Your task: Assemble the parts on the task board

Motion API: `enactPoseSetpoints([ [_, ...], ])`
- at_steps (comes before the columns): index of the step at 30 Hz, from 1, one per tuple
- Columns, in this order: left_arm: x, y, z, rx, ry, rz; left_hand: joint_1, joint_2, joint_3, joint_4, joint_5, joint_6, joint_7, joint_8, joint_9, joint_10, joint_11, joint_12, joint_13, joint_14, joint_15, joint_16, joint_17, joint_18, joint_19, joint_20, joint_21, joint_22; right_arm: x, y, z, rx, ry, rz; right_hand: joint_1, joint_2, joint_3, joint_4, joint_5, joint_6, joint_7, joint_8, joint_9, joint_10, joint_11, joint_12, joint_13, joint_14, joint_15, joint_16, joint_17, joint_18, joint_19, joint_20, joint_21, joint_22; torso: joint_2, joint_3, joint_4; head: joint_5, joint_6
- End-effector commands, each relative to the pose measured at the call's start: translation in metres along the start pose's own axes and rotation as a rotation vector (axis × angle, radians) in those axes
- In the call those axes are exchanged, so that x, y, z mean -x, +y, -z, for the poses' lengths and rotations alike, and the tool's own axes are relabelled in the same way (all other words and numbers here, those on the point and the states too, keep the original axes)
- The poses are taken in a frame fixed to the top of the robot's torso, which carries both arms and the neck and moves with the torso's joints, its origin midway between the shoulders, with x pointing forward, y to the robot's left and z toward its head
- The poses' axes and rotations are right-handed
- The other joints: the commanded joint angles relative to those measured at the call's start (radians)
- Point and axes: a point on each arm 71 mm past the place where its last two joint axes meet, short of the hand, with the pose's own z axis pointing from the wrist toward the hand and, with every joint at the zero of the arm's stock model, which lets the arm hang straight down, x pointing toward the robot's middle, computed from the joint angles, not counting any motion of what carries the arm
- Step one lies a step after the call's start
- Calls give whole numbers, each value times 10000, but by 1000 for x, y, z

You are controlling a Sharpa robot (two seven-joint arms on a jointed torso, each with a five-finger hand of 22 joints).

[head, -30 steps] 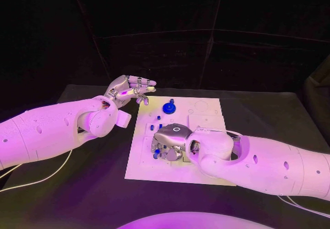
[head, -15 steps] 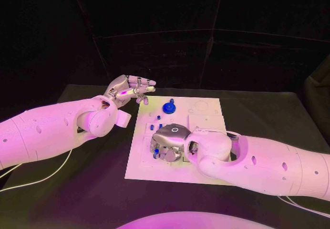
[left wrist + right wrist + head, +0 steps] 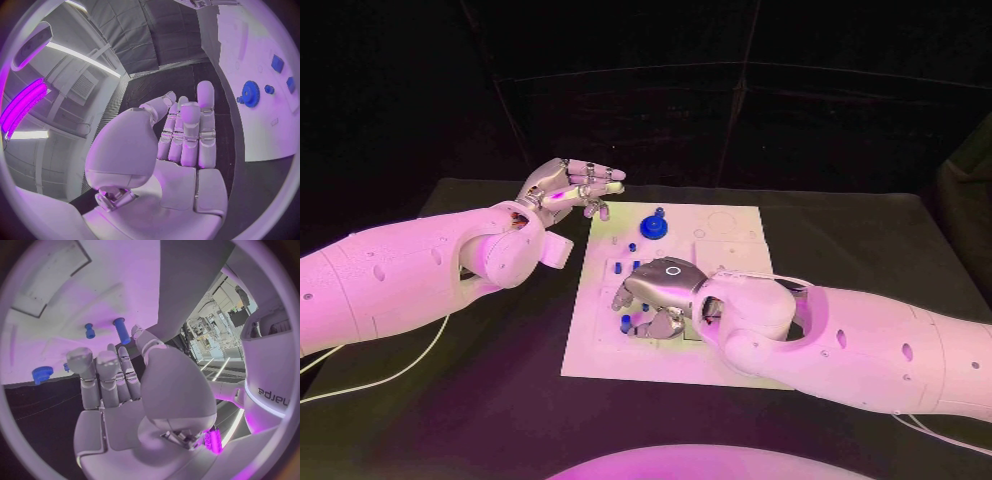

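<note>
- While the worktop [image 3: 473, 400] carries it, the board [image 3: 733, 225] sits centre.
- Right robot hand [image 3: 658, 290], fingers curled down over small blue parts [image 3: 626, 322] at 7 o'clock; whether it grips one, I cannot tell.
- Left robot hand [image 3: 571, 187], at the board's 10 o'clock, fingers curled, holding nothing.
- Gear [image 3: 655, 226] at 12 o'clock.
- Risk: blind fingers likely knock pegs loose.

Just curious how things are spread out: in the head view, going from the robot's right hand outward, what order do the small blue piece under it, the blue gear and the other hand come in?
1. Small blue piece, under the right hand.
2. Blue gear, at the board's far end.
3. Left hand, beyond the board's far-left corner.
</note>
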Motion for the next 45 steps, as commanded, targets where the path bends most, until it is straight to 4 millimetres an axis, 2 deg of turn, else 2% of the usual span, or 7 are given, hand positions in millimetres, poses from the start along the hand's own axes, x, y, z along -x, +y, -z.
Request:
enactPoseSetpoints([
  [1, 0, -1, 0, -32, 71, 72, -5, 77, -20, -45, -26, -13, 34, 29, -13, -69, -10, 45, 13, -72, 11, -55, -10, 131, -67, 8, -69, -15, 8, -3, 10, 129, -973, -549, 3, 100, -226, 41, 67, 35, 77, 34, 18, -14, -44, 140, 16, 8, -37, 49, -4, 73, 66, -22, -44, 21, -5, 3, -6, -26, 32],
  [7, 3, -1, 2, -19, 23, 56, -5, 77, -20, -45, -26, -13, 34, 29, -13, -69, -10, 45, 13, -72, 11, -55, -10, 131, -67, 8, -69, -15, 17, -37, 53, -1104, -1726, -2565, -242, 381, -656, 438, 253, 690, 157, 302, 109, 1390, -188, 1150, 263, 280, -143, 463, 502, -53, 592, -103, 369, 651, -26, -13, -29, -271, 160],
  [10, 4, -1, 3, -16, 6, 51, -5, 77, -20, -45, -26, -13, 34, 29, -13, -69, -10, 45, 13, -72, 11, -55, -10, 131, -67, 8, -69, -15, 17, -55, 75, -2100, -1637, -3600, -552, 353, -937, 735, 393, 988, -133, 511, 162, 2854, -568, 2153, 777, 534, -419, 1048, 1304, -217, 1198, -311, 925, 1489, -29, -15, -42, -459, 229],
  [12, 4, -1, 4, -10, -4, 47, -5, 77, -20, -45, -26, -13, 34, 29, -13, -69, -10, 45, 13, -72, 11, -55, -10, 131, -67, 8, -69, -15, 16, -67, 90, -2822, -1448, -4086, -1037, 330, -1294, 1126, 1174, 1123, -311, 682, 203, 3431, -754, 2870, 1292, 644, -596, 1350, 1701, -320, 1525, -507, 1238, 1956, -34, -18, -66, -566, 261],
  [15, 5, -1, 5, 8, -14, 41, -5, 77, -20, -45, -26, -13, 34, 29, -13, -69, -10, 45, 13, -72, 11, -55, -10, 131, -67, 8, -69, -15, 14, -83, 113, -3972, -1088, -4347, -1203, 368, -1892, 1499, 1411, 1242, -496, 1077, 339, 3430, -923, 4591, 2995, 825, -794, 2147, 2836, -496, 2041, -734, 1781, 2807, -24, -21, -91, -717, 332],
  [21, 4, 0, 6, 20, 25, 53, -5, 77, -20, -45, -26, -13, 34, 29, -13, -69, -10, 45, 13, -72, 11, -55, -10, 131, -67, 8, -69, -15, 11, -101, 143, -5588, -547, -3751, -1088, 593, -2947, 2230, 1160, 1023, -538, 1804, 692, 3134, -962, 8298, 7394, 878, -784, 2787, 3783, -613, 2293, -714, 2122, 3370, -30, -28, -172, -913, 406],
  [45, 5, 0, 8, 44, 27, 56, -17, 88, -43, -52, -26, -15, 35, 35, -12, -88, -8, 76, 21, -85, 14, -65, -46, 131, -65, 12, -91, -28, -3, -116, 144, -6668, 765, -1908, -1829, 884, -4039, 2421, 1228, 625, -566, 2601, 1311, 2911, -947, 9021, 8769, 860, -759, 2896, 3959, -645, 2364, -700, 2233, 3583, -38, -27, -198, -1000, 338],
])
